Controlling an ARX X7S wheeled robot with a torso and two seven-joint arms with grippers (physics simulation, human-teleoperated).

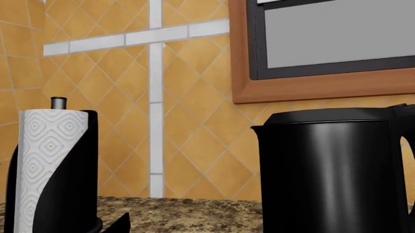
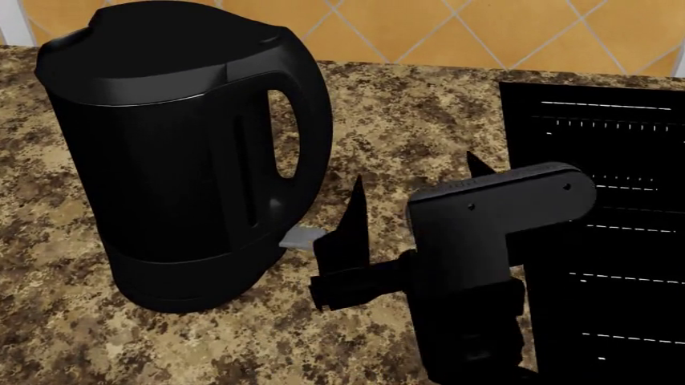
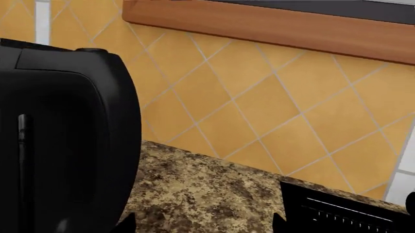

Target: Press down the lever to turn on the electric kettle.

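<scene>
Lever not yet pressed; right gripper (image 2: 412, 188) poised beside it, fingers spread.

The electric kettle (image 2: 176, 152) stands upright on the granite counter (image 2: 407, 104), left of the black stovetop panel (image 2: 610, 224); it is a tall glossy black jug with loop handle and domed lid, and its smooth plastic is judged slippery and liable to slide or tip under a sideways push. The lever (image 2: 303, 237), a small flat light-grey tab, projects from the lower body below the handle; it looks stiff and is best pushed straight down on its top face, not gripped. One right fingertip (image 2: 355, 200) stands just beside the tab; contact cannot be confirmed. The left gripper's state cannot be told; its wrist view shows a paper towel roll (image 1: 48, 165) nearby.
</scene>
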